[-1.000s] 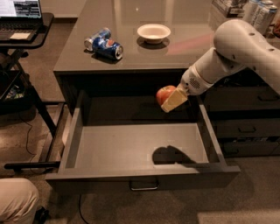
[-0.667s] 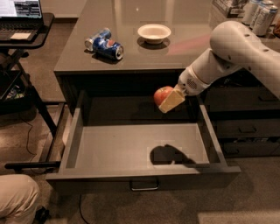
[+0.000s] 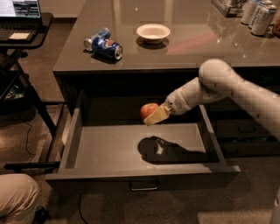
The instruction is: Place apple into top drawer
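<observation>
The top drawer (image 3: 105,151) is pulled wide open below the counter, its grey inside bare and its silver handle at the front centre. My gripper (image 3: 154,114) reaches in from the right and is shut on the red apple (image 3: 148,110). It holds the apple in the air over the back middle of the drawer. A dark shadow of arm and apple lies on the drawer floor just below.
On the countertop (image 3: 197,48) lie two blue soda cans (image 3: 104,44) on their sides and a white bowl (image 3: 153,32). Several cans (image 3: 261,16) stand at the far right. Dark stacked drawers (image 3: 245,129) are at the right. A side table with a laptop (image 3: 19,13) stands at the left.
My arm has carried the apple leftward and a little lower over the open drawer. The shadow on the drawer floor has moved left with it.
</observation>
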{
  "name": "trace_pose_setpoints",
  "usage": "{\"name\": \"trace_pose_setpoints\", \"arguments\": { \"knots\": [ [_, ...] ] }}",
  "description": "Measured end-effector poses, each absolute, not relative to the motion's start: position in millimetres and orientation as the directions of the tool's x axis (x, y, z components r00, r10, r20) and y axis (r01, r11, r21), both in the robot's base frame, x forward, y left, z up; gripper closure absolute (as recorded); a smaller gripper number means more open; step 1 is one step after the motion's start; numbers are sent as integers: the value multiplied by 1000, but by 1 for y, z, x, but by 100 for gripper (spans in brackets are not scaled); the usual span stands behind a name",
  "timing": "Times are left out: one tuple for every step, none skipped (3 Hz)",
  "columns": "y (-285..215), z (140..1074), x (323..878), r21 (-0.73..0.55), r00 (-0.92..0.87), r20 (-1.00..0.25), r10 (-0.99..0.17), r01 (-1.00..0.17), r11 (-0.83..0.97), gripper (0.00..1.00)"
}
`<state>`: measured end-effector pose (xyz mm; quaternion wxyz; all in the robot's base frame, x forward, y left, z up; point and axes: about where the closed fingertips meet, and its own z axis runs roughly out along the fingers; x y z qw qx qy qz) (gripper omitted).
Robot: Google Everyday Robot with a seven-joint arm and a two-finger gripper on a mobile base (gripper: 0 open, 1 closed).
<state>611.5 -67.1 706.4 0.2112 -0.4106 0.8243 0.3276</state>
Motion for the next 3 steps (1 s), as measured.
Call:
{"name": "trace_pose_setpoints", "arguments": {
  "knots": [
    [-36, 670, 622, 469, -605, -678, -418, -793, 389, 81],
    [-17, 657, 632, 503, -601, -717, -353, -797, 335, 57],
    [-14, 657, 637, 501, -585, -748, -312, -807, 314, 34]
  ]
}}
